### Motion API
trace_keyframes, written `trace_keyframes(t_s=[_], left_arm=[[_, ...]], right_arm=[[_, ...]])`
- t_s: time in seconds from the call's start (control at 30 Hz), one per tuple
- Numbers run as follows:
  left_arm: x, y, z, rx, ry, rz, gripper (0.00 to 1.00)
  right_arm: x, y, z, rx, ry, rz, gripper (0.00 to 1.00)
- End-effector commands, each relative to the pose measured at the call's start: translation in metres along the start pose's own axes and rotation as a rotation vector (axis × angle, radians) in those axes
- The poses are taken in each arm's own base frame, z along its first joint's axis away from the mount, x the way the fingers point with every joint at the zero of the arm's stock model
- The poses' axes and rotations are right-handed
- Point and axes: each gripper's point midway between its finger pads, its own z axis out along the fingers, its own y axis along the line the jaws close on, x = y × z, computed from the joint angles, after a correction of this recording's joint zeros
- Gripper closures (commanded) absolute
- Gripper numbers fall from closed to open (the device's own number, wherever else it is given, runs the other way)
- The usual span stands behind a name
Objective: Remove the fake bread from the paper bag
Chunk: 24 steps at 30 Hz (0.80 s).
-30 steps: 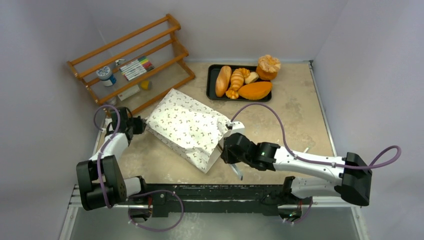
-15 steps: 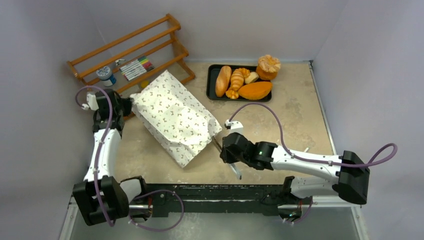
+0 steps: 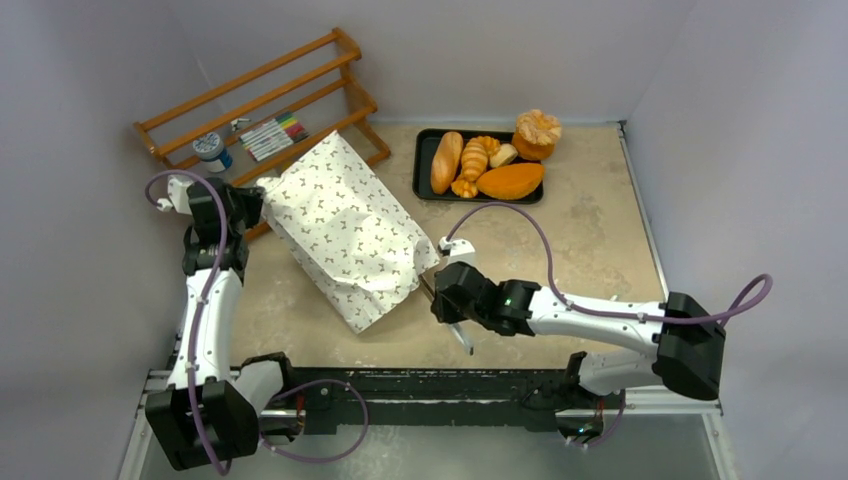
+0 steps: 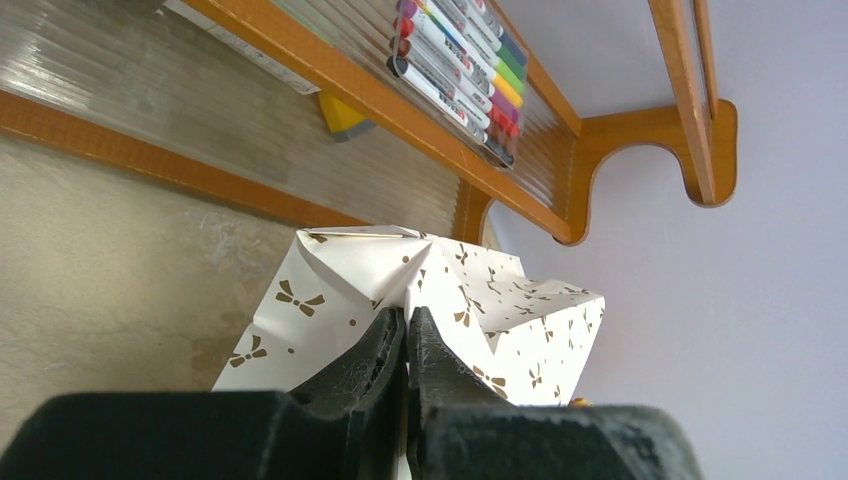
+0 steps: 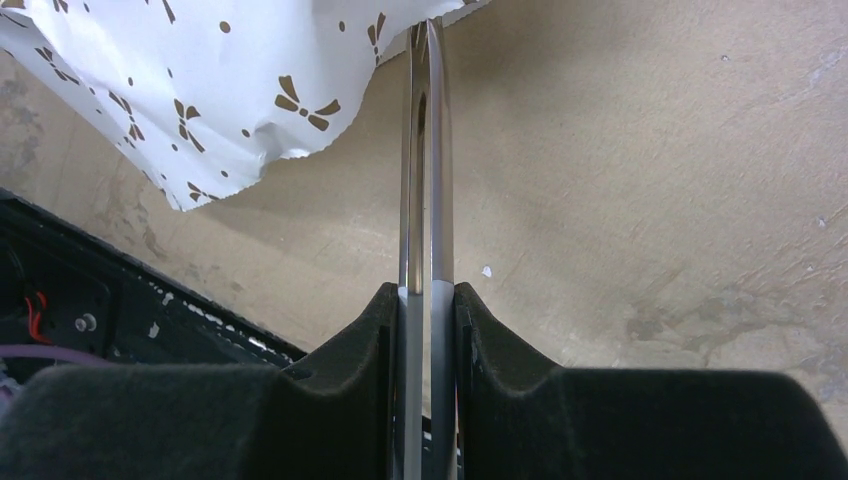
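Observation:
The paper bag (image 3: pixel 345 235) is off-white with small dark marks and lies slanted from the rack toward the table's middle. My left gripper (image 3: pixel 250 205) is shut on its folded closed end, also in the left wrist view (image 4: pixel 405 315) with the bag (image 4: pixel 500 310) pinched between the fingers. My right gripper (image 3: pixel 440 295) is shut on metal tongs (image 5: pixel 425 150), whose tips touch the bag's open edge (image 5: pixel 200 80). Any bread inside the bag is hidden. Several fake breads (image 3: pixel 446 160) lie on and beside the black tray (image 3: pixel 420 170).
A wooden rack (image 3: pixel 260 120) stands at the back left, just behind the left gripper, holding markers (image 3: pixel 275 135) and a small jar (image 3: pixel 210 150). The rack (image 4: pixel 640 130) fills the top of the left wrist view. Walls close in the table on three sides.
My left gripper has pulled the bag's closed end up and back-left toward the rack. The bag's mouth slid left. My right gripper with the tongs followed it slightly left.

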Motion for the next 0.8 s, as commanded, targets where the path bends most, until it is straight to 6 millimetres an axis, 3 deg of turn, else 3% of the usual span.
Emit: trace_keyframes(t_s=[0.0, 0.1, 0.37, 0.63, 0.77], left_arm=[[-0.018, -0.028, -0.01, 0.089, -0.071, 0.035, 1.0], [-0.019, -0.038, -0.019, 0.111, -0.09, 0.052, 1.0], [-0.017, -0.039, -0.021, 0.101, -0.117, 0.094, 1.0], [-0.011, -0.022, -0.018, 0.018, -0.149, 0.128, 1.0], [0.001, -0.015, -0.015, -0.007, -0.118, 0.153, 1.0]], right_arm=[[-0.033, 0.025, -0.008, -0.061, -0.088, 0.015, 1.0], [-0.033, 0.026, -0.007, -0.062, -0.087, 0.016, 1.0], [-0.029, 0.027, -0.002, -0.065, -0.074, 0.011, 1.0], [-0.03, 0.028, -0.002, -0.068, -0.078, 0.011, 1.0], [-0.029, 0.028, -0.001, -0.066, -0.074, 0.007, 1.0]])
